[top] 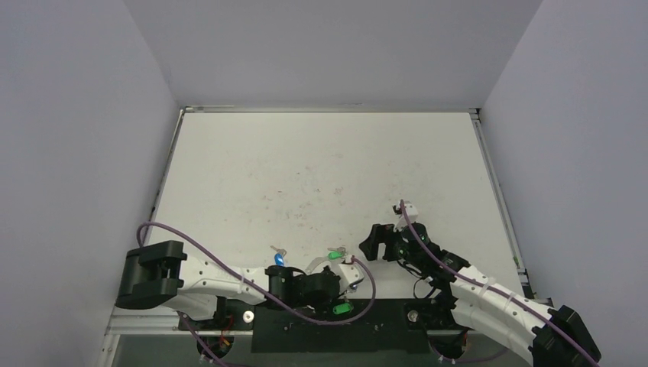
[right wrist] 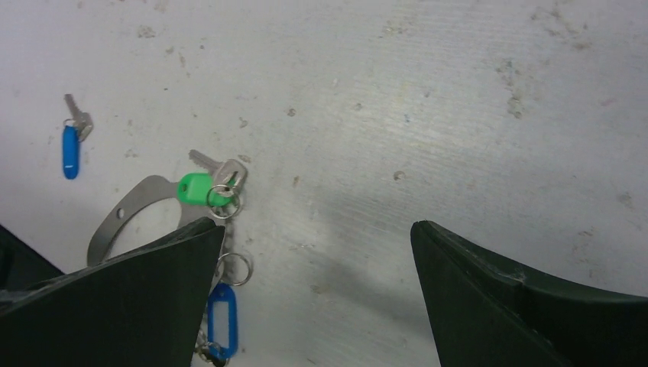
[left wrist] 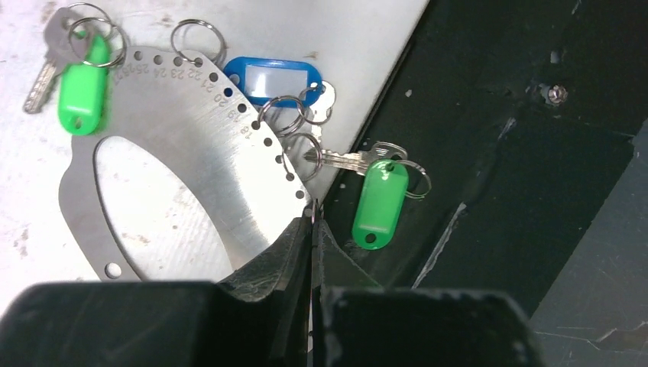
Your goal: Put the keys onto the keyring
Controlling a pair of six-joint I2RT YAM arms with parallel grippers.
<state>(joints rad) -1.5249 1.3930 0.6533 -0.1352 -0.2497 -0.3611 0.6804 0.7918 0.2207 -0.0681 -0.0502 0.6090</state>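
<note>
The keyring [left wrist: 191,153] is a flat silvery hoop with numbered holes and small split rings on its rim. My left gripper [left wrist: 313,210] is shut on its rim at the table's near edge. On its rings hang a green-tagged key [left wrist: 80,88] and a blue-tagged key [left wrist: 271,80]; a second green-tagged key [left wrist: 378,202] lies loose at the table's near edge, on the black strip. The right wrist view shows the keyring [right wrist: 126,214] and another blue-tagged key [right wrist: 70,149] lying loose on the table beyond it. My right gripper [right wrist: 317,225] is open and empty above bare table, right of the keyring.
The black base strip [top: 367,325] runs along the near table edge under the left gripper [top: 344,277]. Grey walls enclose the white table [top: 321,168] on the left, back and right. The right gripper [top: 380,243] is close to the left one.
</note>
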